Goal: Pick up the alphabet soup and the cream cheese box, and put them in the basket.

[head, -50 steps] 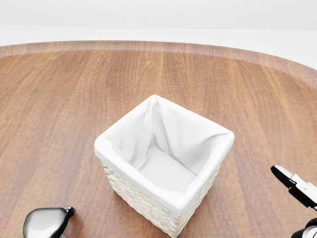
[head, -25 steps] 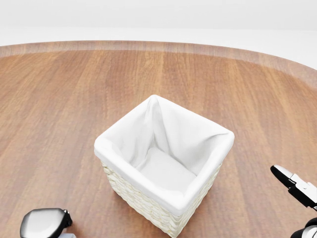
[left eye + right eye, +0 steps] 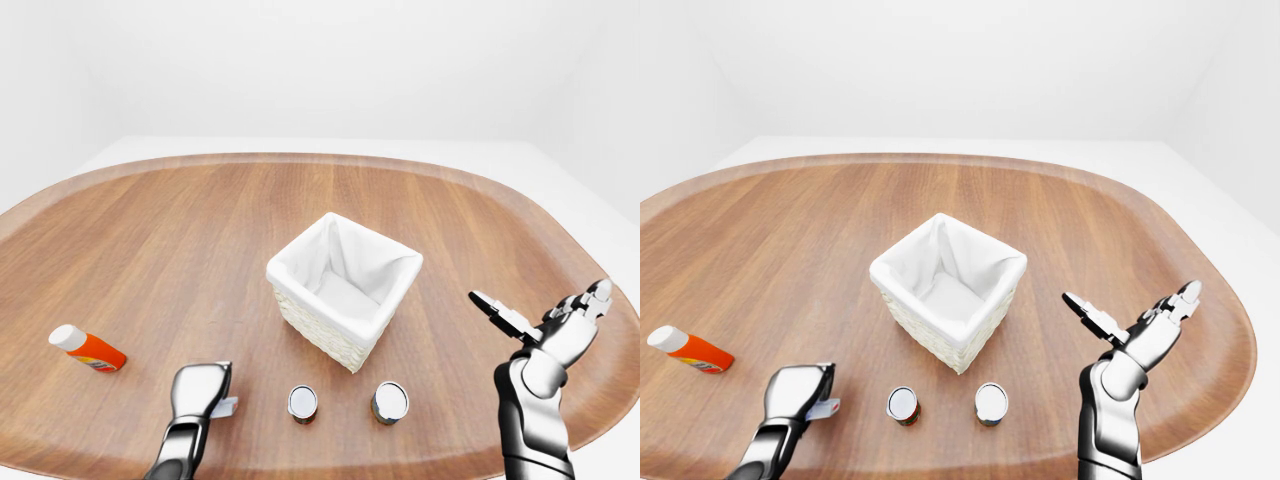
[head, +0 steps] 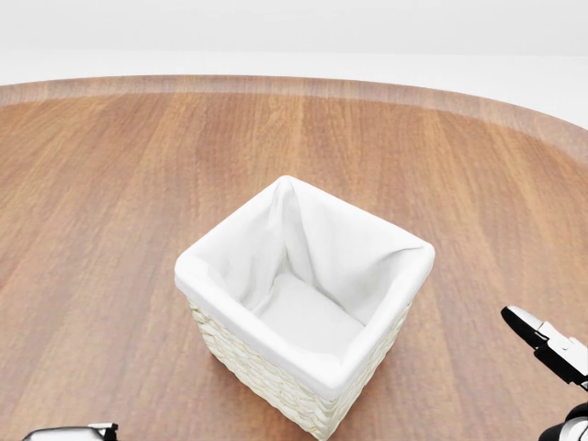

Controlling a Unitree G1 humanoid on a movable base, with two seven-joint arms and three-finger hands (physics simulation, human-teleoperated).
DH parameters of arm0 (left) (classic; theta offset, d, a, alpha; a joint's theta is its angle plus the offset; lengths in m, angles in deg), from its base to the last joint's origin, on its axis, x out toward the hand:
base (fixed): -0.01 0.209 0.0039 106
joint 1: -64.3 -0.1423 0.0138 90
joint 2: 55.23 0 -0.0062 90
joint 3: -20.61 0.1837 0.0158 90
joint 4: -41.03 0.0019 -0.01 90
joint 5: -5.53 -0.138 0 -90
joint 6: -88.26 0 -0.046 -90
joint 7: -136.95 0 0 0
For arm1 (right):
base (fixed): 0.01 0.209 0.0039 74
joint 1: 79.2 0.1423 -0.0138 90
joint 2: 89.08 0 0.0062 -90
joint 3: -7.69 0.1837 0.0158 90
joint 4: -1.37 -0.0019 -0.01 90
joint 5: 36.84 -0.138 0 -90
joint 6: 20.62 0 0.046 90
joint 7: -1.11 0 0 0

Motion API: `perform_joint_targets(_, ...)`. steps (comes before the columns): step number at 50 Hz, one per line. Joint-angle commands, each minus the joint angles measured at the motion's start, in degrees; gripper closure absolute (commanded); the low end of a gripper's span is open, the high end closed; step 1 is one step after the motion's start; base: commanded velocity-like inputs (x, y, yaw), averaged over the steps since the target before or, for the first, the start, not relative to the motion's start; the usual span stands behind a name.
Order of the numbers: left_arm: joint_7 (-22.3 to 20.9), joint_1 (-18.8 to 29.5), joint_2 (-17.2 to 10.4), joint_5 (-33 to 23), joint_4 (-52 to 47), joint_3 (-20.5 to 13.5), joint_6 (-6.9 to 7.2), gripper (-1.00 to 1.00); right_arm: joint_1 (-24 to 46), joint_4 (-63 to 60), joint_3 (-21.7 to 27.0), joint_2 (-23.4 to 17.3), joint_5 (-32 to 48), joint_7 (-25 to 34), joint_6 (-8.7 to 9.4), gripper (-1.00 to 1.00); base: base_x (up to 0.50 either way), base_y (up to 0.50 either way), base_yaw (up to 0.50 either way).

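Oval wood-grain table (image 3: pixel 150 230), white-lined wicker basket (image 3: pixel 345 288) at centre, nothing in it.

Far left in the left-eye view: orange bottle with white cap (image 3: pixel 87 349), lying on its side. Left robot hand (image 3: pixel 198 388), glossy grey, low over a small pale box-like thing; cannot tell its grip or what the thing is. Below the basket, two upright round cans with silvery lids (image 3: pixel 302 402) (image 3: pixel 390 402), apart; which is the soup, unclear. Right robot hand (image 3: pixel 545 322) raised, fingers splayed, holding nothing.
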Motion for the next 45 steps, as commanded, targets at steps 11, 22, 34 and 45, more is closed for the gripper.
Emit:
perform_joint_targets(11, -2.8, -8.2, 2.0, -0.4, -18.5, -6.1, -1.36, 1.0, 0.1, 0.5, 0.0, 0.0, 0.0, 0.0, -0.58, -1.0, 0.0, 0.0, 0.0)
perform_joint_targets(22, -2.9, -10.1, 4.4, -1.3, -26.2, -9.6, 0.47, 1.0, -0.1, -0.3, -0.1, 0.1, 0.1, 0.0, 0.02, -1.0, 0.0, 0.0, 0.0)
perform_joint_targets(34, -8.7, -11.7, 7.1, -2.5, -39.7, -11.4, 1.26, 1.0, 0.3, 1.4, 0.0, -0.2, 0.0, 0.0, -1.0, -1.0, 0.0, 0.0, 0.0)
perform_joint_targets(45, -17.1, -11.0, 9.1, -5.2, -48.0, -11.8, -0.12, 1.0, 0.1, 0.2, -0.1, -0.1, -0.1, 0.0, 0.18, -1.0, 0.0, 0.0, 0.0)
